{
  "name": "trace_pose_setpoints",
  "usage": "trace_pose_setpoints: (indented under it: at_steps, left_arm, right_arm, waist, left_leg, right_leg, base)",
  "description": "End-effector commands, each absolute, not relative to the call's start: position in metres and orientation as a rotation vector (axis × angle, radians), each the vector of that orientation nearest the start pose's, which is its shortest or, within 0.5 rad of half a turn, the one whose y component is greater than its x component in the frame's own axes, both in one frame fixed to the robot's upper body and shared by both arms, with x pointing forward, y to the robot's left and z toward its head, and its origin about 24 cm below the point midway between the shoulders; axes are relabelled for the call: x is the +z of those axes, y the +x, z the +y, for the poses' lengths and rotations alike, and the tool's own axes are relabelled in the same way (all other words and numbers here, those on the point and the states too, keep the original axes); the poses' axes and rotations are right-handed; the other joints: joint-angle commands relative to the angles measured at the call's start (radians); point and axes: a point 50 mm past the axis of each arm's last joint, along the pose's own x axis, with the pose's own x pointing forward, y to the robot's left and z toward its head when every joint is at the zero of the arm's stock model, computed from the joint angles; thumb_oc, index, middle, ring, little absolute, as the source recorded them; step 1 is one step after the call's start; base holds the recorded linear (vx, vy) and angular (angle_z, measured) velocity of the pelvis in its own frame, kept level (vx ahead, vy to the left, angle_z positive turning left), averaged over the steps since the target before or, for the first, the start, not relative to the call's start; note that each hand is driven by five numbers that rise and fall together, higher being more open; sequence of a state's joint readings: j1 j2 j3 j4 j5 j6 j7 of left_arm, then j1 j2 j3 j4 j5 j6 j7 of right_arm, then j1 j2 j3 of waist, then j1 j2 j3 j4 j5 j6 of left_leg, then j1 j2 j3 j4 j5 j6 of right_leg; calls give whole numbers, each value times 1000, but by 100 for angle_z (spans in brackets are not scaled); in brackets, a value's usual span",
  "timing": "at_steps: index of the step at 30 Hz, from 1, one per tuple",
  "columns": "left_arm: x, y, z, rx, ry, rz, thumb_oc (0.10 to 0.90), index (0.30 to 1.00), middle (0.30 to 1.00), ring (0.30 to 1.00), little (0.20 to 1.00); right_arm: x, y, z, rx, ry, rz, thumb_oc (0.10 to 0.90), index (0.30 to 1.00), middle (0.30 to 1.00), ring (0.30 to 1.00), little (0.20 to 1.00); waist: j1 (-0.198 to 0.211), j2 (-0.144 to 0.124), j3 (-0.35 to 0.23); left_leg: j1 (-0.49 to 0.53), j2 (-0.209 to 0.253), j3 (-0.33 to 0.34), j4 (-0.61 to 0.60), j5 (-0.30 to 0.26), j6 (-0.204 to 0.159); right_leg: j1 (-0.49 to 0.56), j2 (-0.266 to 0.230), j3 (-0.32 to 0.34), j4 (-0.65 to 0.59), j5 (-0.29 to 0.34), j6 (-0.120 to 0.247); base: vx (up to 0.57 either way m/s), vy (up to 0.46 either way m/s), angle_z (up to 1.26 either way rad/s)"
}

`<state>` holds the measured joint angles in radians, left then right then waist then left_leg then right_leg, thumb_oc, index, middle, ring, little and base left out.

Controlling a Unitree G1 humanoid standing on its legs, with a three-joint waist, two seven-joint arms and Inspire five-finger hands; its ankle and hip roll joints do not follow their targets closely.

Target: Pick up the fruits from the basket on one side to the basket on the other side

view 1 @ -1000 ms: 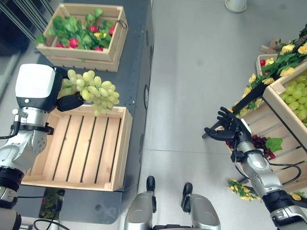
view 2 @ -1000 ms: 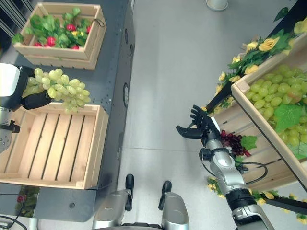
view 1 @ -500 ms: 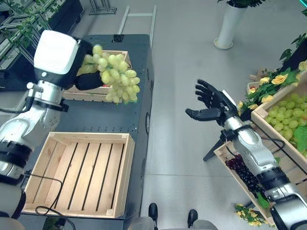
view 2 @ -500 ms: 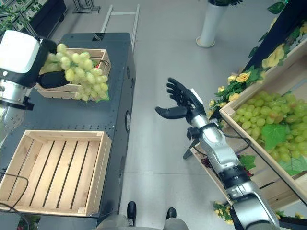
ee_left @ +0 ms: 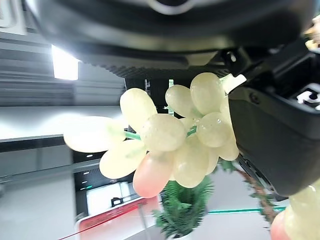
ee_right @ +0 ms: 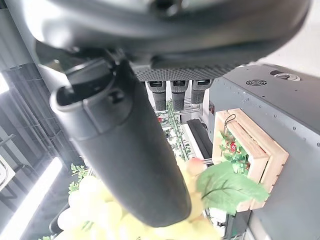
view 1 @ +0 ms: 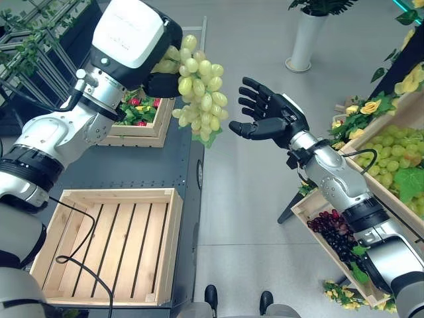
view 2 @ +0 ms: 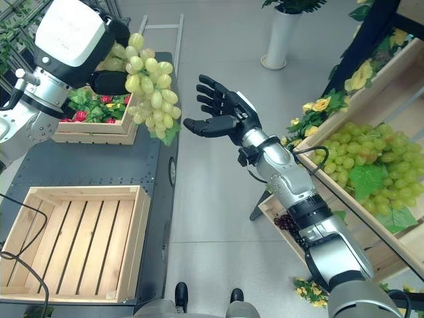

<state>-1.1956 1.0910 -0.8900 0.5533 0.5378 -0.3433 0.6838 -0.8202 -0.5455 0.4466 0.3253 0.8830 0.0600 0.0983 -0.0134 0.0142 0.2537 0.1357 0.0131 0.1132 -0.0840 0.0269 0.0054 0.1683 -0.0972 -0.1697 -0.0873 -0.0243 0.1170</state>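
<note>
While the left hand [view 1: 162, 85] holds a bunch of green grapes [view 1: 199, 89] clamped by its top, high above the dark worktop [view 1: 132, 169], the right hand [view 1: 268, 119] waits just beside the bunch, fingers spread, palm toward it. The bunch hangs loose, so it could swing or slip during a handover. Below the grapes sit an empty slatted crate [view 1: 109, 245] and a crate of red flowers [view 1: 136, 122]; nothing lies between the hands.

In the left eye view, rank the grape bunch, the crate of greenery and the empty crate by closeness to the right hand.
1. Green grape bunch, just left of the right hand.
2. Crate of greenery, farther left on the table.
3. Empty wooden crate, lower left.
</note>
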Motion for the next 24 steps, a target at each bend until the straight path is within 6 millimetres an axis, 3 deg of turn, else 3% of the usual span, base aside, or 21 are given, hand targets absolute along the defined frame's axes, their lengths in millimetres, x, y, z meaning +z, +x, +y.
trace_pose_setpoints:
  at_steps: [1, 8, 13, 24]
  left_arm:
    - [338, 353, 216, 393, 1561, -1160, 400, 300, 300, 300, 300]
    - [340, 357, 182, 298, 1584, -1238, 400, 300, 300, 300, 300]
    - [340, 358, 170, 264, 1632, -1267, 400, 300, 300, 300, 300]
    - [346, 361, 169, 320, 1682, -1279, 400, 300, 300, 300, 300]
  right_arm:
    - [212, 371, -122, 562, 222, -240, 800, 900, 900, 900, 900]
    - [210, 373, -99, 664, 330, -172, 800, 900, 900, 900, 900]
    - [205, 365, -78, 792, 413, -112, 800, 900, 900, 900, 900]
    - [187, 343, -46, 1013, 508, 25, 800, 900, 900, 900, 900]
  waist:
    - [13, 18, -224]
    - [15, 10, -235]
    - [11, 10, -241]
    - [4, 8, -250]
  left_leg:
    - [-11, -60, -28, 25, -92, -10]
    - [-8, -55, -31, 26, -92, -11]
    - [-5, -54, -31, 25, -91, -10]
    - [-3, -50, -24, 13, -82, -10]
  right_leg:
    - [-37, 56, 27, 1, 24, -64]
    - [-32, 59, 31, 0, 21, -67]
    - [-30, 61, 36, 0, 20, -69]
    - [-34, 61, 40, 0, 21, -65]
  base:
    - [26, -12, -3]
    - [3, -2, 0]
    - [8, 1, -1]
    - [0, 1, -2]
